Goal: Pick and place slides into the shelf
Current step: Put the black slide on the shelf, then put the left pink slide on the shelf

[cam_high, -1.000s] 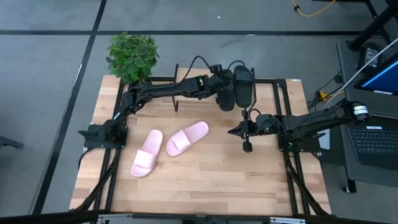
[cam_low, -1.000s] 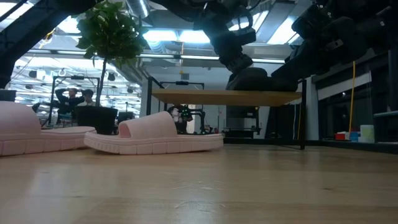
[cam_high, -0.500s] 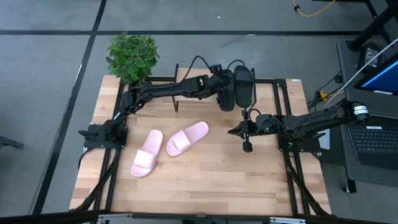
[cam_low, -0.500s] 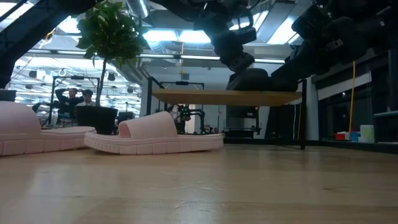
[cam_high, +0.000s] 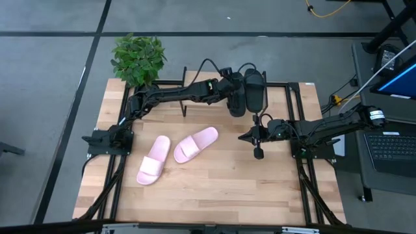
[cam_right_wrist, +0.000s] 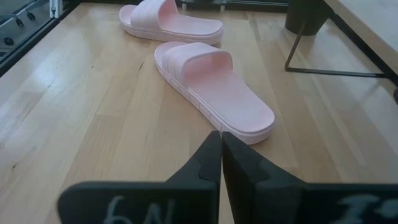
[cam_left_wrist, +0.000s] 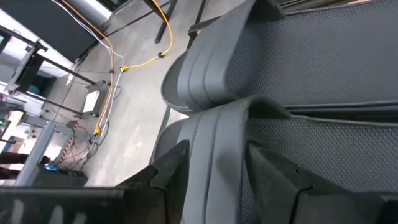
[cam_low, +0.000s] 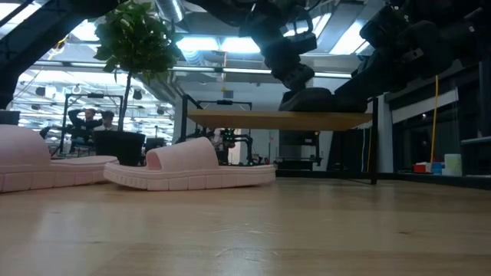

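From above, you see the left gripper (cam_high: 242, 97) over the shelf (cam_high: 281, 97) at the far edge of the bench (cam_high: 214, 188), beside two black slides (cam_high: 254, 90) lying side by side on the shelf top. The right gripper (cam_high: 245, 136) waits near the bench's middle, toward its right edge, fingers pressed together on nothing. Two pink slides rest on the bench left of centre: one pink slide (cam_high: 195, 144) close to the middle, the other pink slide (cam_high: 154, 159) nearer the left edge, just beside it. A potted plant (cam_high: 137, 59) stands at the far left corner.

In the low view, you see the shelf's wood top (cam_low: 280, 119) on thin black legs, with a black slide (cam_low: 311, 99) lying on it and the left arm hanging just above. The pink slides lie flat on the bench in front of the shelf.

Through the left wrist camera, you look past spread fingers (cam_left_wrist: 171, 168); one stands at each side of the nearer black slide's strap (cam_left_wrist: 214, 152), and the pads look clear of it, released rather than clamped.

Through the right wrist camera, you see the fingertips (cam_right_wrist: 211, 158) shut tight and empty, hovering above the bench near the heel of a pink slide (cam_right_wrist: 214, 90).
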Motion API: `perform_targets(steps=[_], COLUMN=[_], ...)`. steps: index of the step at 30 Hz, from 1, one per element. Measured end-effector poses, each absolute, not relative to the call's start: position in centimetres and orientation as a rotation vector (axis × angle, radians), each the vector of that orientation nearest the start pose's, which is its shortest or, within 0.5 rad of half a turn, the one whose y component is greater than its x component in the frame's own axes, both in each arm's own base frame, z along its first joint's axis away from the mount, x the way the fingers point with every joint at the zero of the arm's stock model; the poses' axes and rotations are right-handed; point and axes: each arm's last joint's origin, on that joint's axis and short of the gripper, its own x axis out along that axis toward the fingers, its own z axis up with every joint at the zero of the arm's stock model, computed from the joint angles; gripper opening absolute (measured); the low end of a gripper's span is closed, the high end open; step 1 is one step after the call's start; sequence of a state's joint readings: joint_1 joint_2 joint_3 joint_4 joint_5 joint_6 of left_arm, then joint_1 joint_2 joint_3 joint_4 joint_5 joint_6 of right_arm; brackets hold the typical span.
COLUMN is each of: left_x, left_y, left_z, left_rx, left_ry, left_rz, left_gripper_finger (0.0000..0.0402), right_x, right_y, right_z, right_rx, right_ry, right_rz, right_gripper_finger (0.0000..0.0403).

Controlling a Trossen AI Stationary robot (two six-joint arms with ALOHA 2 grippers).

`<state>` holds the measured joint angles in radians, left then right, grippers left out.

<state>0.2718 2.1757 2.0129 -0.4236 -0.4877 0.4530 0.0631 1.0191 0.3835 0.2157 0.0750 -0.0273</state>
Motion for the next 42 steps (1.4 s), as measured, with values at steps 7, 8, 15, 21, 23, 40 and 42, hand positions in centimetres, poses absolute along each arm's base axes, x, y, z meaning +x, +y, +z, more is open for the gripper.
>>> perform_targets(steps=[7,8,15,21,23,40,42], left_x=[47.7,47.8,47.9,47.7,47.7,46.2,45.3], left_y=[14.5,14.4,13.3,12.4,11.8,9.8,9.3], left_z=[28.8,28.8,28.7,28.1,28.0,33.2,34.4], left_rx=[0.489,0.493,0.536,0.548,0.558,0.623,0.622], left_ry=[0.767,0.768,0.794,0.870,0.889,0.768,0.765], left_rz=[0.582,0.580,0.594,0.559,0.547,0.610,0.598], left_gripper_finger=[0.0150,0.0150,0.0151,0.0151,0.0151,0.0151,0.0151], right_x=[20.2,20.2,20.2,20.2,20.2,20.2,20.2], right_y=[1.1,1.1,1.1,1.1,1.1,1.2,1.2], right_z=[19.2,19.2,19.2,19.2,19.2,19.1,19.1], right_rx=[-0.034,-0.034,-0.034,-0.034,-0.034,-0.035,-0.035], right_ry=[0.419,0.420,0.420,0.420,0.421,0.427,0.429], right_rz=[-0.011,-0.011,-0.011,-0.011,-0.011,-0.005,-0.005], right_gripper_finger=[0.0016,0.0016,0.0016,0.0017,0.0017,0.0017,0.0017])
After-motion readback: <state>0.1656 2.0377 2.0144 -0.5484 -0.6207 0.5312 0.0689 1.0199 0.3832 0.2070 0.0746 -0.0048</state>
